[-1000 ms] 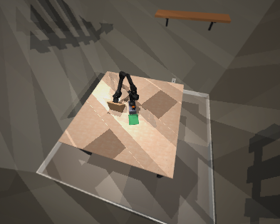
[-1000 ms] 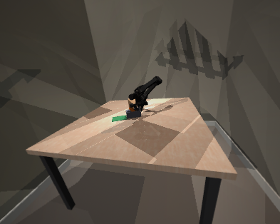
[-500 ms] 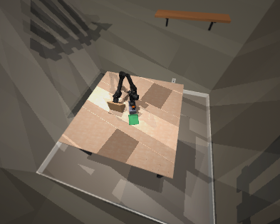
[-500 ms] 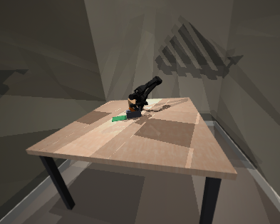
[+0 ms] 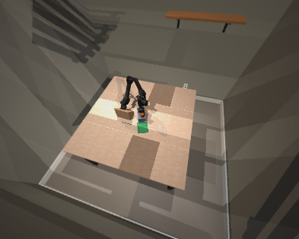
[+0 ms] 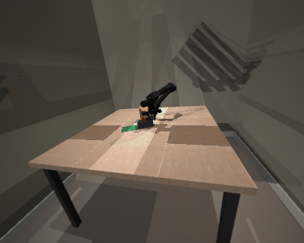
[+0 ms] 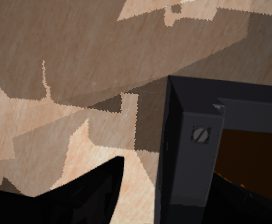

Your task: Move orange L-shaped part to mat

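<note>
The grey tray (image 7: 184, 160) (image 5: 142, 119) (image 6: 145, 124) fills the lower right of the wrist view, with a screw in its corner. The orange L-shaped part (image 7: 252, 152) (image 5: 141, 113) lies in its pocket, in shadow, and only one corner of it shows in the wrist view. My gripper (image 7: 159, 168) (image 5: 141, 109) is low over the tray with its fingers partly apart. One finger is outside the tray wall over the table and the other is over the orange part. It holds nothing. The green mat (image 5: 143, 128) (image 6: 127, 128) lies right beside the tray.
A tan block (image 5: 124, 113) stands beside the tray at the foot of the arm. The wooden table (image 5: 142, 160) (image 6: 164, 155) (image 7: 87, 75) spreads around them under shifting shadows. A wooden shelf (image 5: 206, 17) hangs on the far wall.
</note>
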`<action>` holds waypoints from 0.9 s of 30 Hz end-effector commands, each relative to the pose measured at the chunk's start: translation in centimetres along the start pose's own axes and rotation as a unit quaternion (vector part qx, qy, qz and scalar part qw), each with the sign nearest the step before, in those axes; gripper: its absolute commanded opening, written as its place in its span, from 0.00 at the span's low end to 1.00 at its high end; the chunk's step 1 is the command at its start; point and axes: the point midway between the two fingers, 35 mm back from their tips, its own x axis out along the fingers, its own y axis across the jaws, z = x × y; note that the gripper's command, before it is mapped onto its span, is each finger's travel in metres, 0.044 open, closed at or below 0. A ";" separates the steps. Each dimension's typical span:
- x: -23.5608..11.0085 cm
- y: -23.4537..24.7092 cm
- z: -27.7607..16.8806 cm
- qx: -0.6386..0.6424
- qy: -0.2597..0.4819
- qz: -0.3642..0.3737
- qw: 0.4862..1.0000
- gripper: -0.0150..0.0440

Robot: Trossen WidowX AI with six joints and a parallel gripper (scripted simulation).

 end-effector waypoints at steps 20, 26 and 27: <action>-9.5 -1.0 0.1 -0.002 -0.002 -0.005 1.000 0.56; -9.5 -1.0 0.1 -0.002 -0.002 -0.005 1.000 0.56; -9.5 -1.0 0.1 -0.002 -0.002 -0.005 1.000 0.56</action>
